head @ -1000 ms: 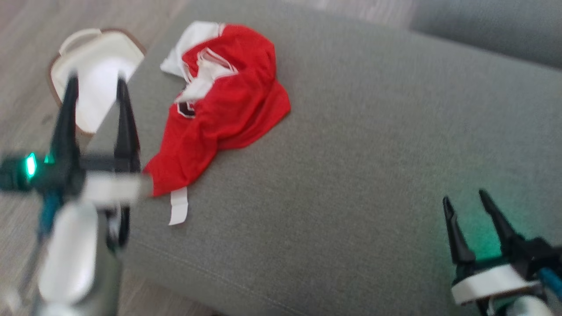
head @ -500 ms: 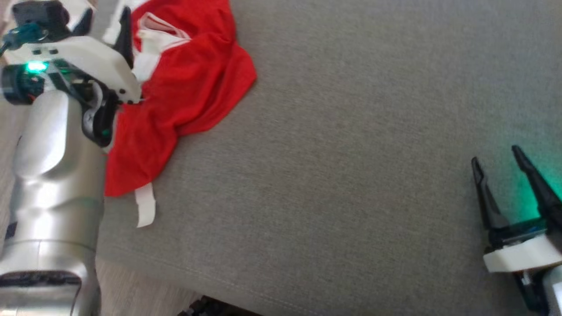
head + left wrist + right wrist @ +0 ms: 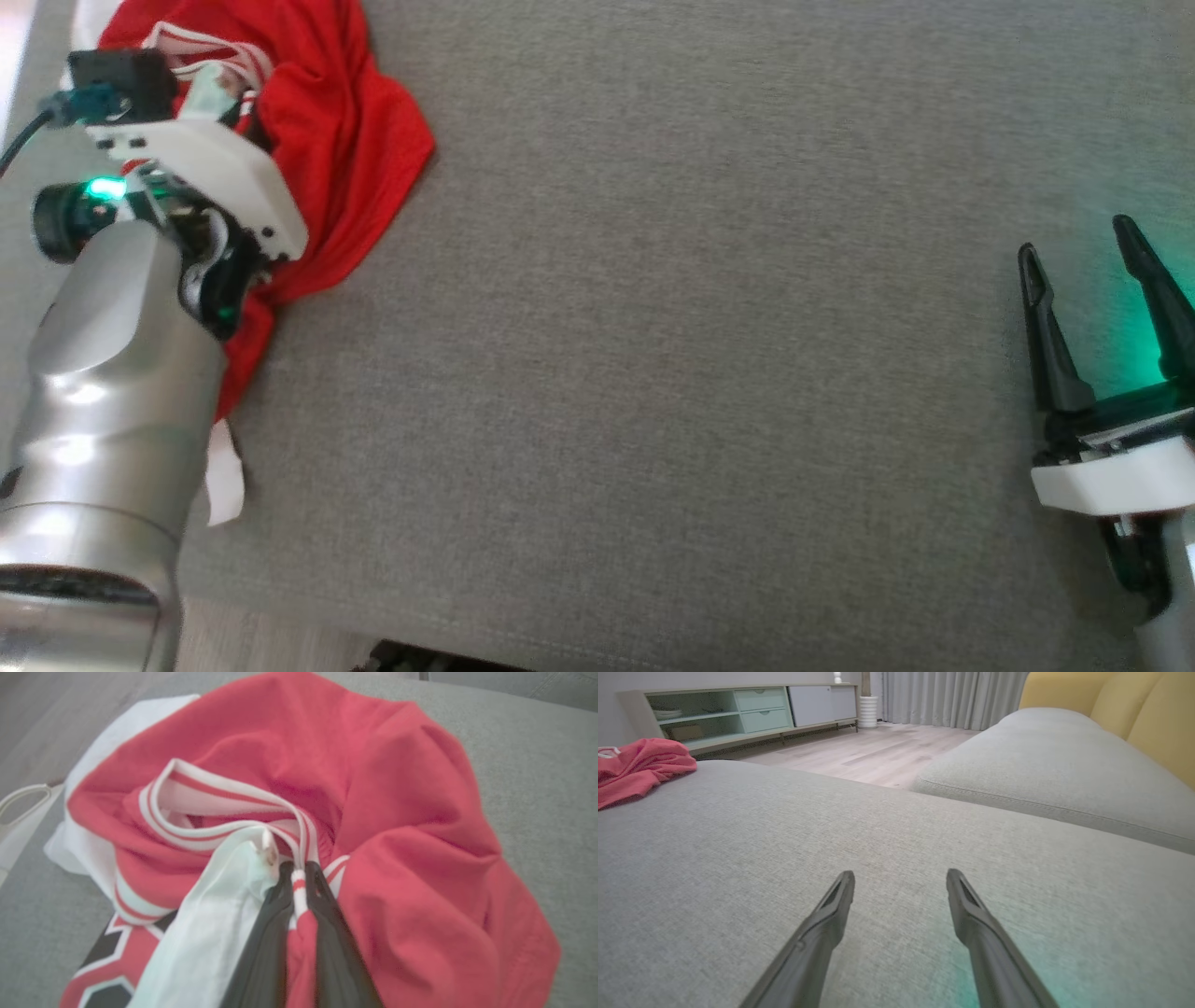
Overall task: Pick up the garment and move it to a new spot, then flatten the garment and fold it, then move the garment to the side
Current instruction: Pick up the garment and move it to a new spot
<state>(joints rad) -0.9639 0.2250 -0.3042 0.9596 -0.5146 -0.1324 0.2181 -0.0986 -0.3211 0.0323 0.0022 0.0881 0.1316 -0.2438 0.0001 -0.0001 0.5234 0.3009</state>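
The red garment [image 3: 345,140] lies in a crumpled heap on the grey sofa cushion [image 3: 700,355], up at about 10 o'clock in the head view. A second ago the left gripper [image 3: 299,877] was wide open beside the heap. Now it has gone into the cloth and pinched tight on it. In the left wrist view a bit of the red-and-white striped edge [image 3: 210,784] is squeezed between its two dark fingers. The head camera has moved too, so the heap looks as if it slid, but that is only the camera. The right gripper [image 3: 1075,241] is as it was, fingers spread and holding nothing, low at about 4 o'clock and well apart from the garment. The grab looks done, so I think the pick-up is just starting. Next should come a lift, then a carry toward the bare middle of the cushion. Only a thin bit of edge is pinched, so a quick pull might make it slip out.
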